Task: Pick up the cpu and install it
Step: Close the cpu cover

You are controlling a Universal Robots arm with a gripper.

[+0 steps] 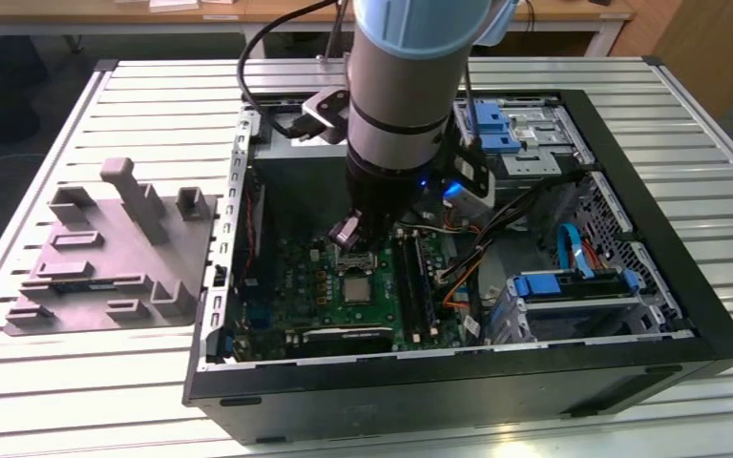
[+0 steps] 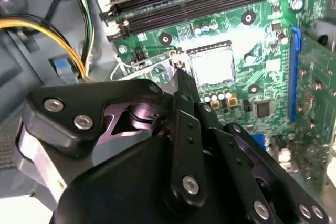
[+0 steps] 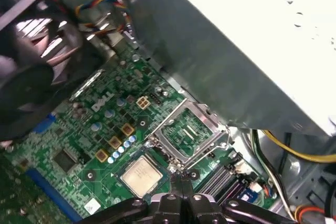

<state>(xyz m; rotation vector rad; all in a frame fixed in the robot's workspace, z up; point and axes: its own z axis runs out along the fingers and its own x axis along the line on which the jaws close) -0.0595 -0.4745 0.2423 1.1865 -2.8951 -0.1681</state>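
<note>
Cpu [image 3: 140, 176] lies flat in the socket of the green circuit board [image 3: 79, 140], its pale silvery top facing up; in the second wrist view the same chip [image 2: 212, 66] shows as a bright square just beyond the gripper's tips. The socket's metal frame [image 3: 186, 132] stands tilted open beside the chip, hinged at the edge of the socket. The gripper [image 3: 182, 184] hangs just above the board at the socket's edge, its two black fingers pressed together with nothing between them; in the second wrist view its tip [image 2: 181, 77] points at the chip's corner without clearly touching it. In the exterior view the gripper [image 1: 347, 232] reaches down into the open black computer case [image 1: 672, 286], which lies on its side with the board facing up.

The case rests on a desk [image 1: 87, 401] made of pale metal slats running across its width. To the exterior view's left of the case, a grey moulded plastic holder [image 1: 112, 258] with upright posts sits on the slats, close to the case wall. Inside the case there are blue drive brackets [image 1: 564, 284], bundled black cables [image 1: 519, 215] and yellow and black wires [image 2: 79, 35]. Behind the slatted surface, a wooden table edge [image 1: 290, 11] crosses the room and a dark floor shows beneath it.
</note>
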